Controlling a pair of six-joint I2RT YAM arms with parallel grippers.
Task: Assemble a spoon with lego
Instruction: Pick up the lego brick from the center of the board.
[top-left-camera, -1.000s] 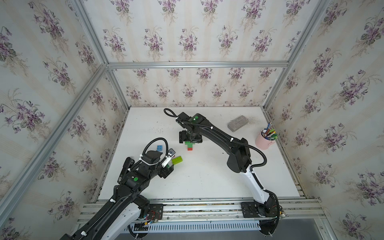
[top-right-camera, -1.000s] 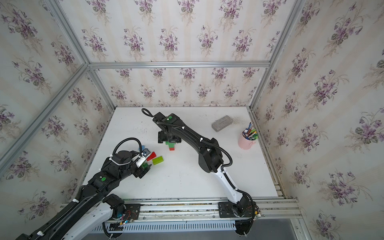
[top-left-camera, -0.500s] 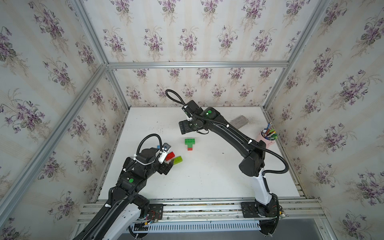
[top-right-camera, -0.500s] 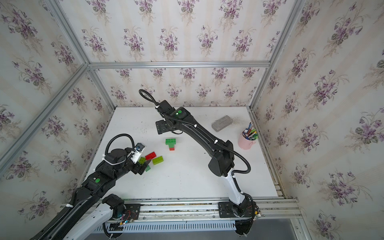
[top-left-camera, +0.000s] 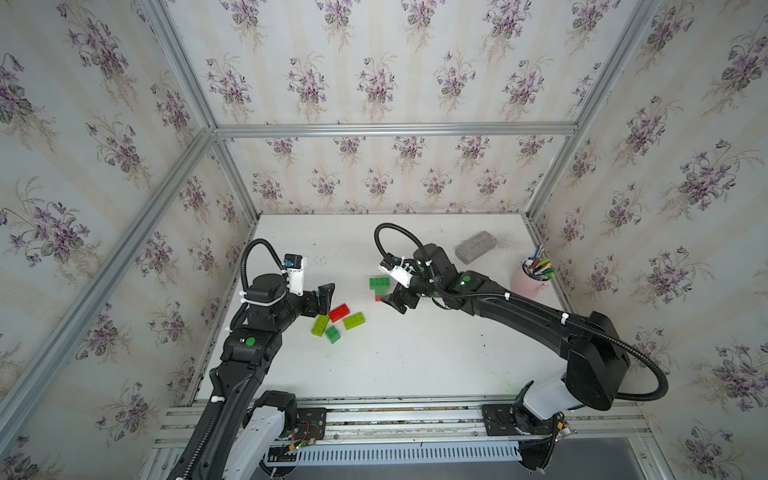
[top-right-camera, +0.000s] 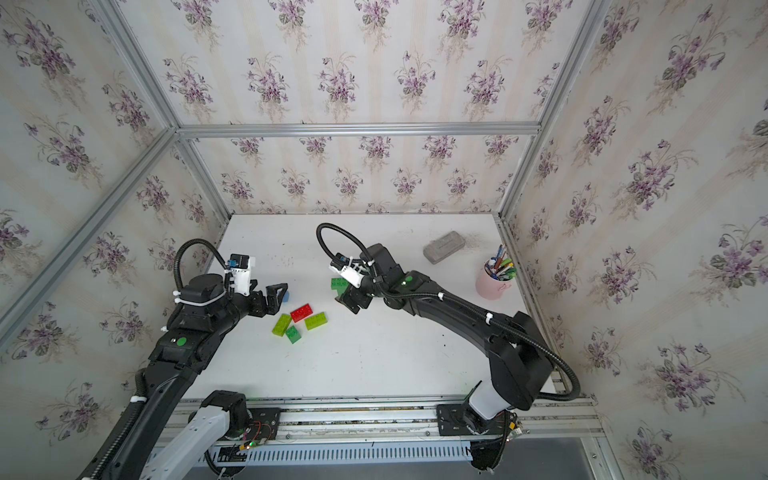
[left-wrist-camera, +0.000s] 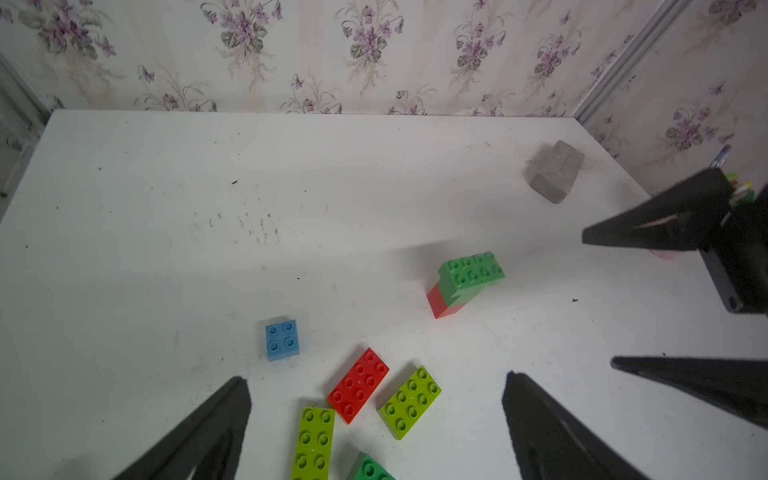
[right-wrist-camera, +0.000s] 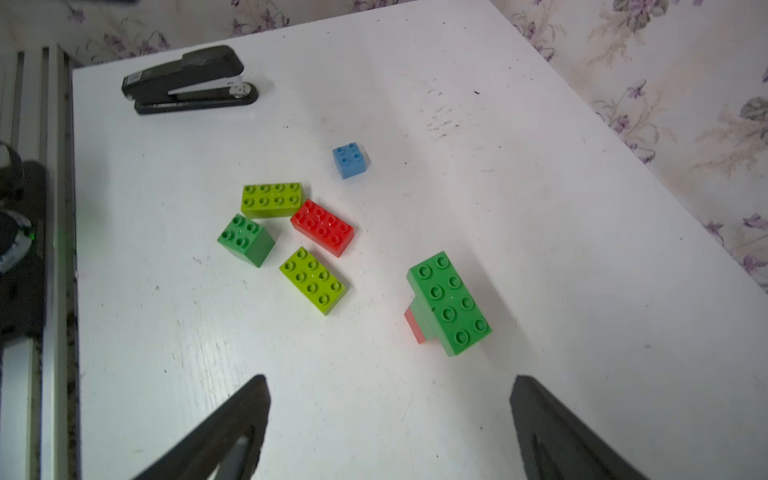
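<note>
Surroundings: grey block (top-left-camera: 475, 247), rough and oblong, and pink cup (top-left-camera: 528, 282) of pens at the far right of the table (top-left-camera: 415, 365); black stapler (right-wrist-camera: 189, 81) by a table edge beside the rail, shown in the right wrist view only; floral wallpaper on three sides.
Obstructions: blue brick (top-right-camera: 285, 296) partly hidden behind the left fingers (top-right-camera: 274, 293) in a top view; red base of the spoon (top-left-camera: 380, 283) partly covered by the right fingers (top-left-camera: 397, 303) in both top views.
Materials: glossy moulded plastic with round studs on every brick; matte white table, scuffed and speckled; black fingers tapering to points.
Loose lego: red brick (left-wrist-camera: 358, 385), oblong, between two oblong lime bricks (left-wrist-camera: 409, 402); dark green square brick (right-wrist-camera: 245, 240) just beside them; blue brick, square, set apart from this cluster.
Spoon: unfinished; dark green eight-stud oblong set crosswise over a narrower green-and-red stack; lies mid-table, near the cluster but apart from it.
Left fingers: spread wide, holding nothing; cluster just ahead of the tips, red brick in line with the gap.
Right fingers: spread wide, holding nothing; spoon just ahead of the tips, nearer one finger, touching neither.
</note>
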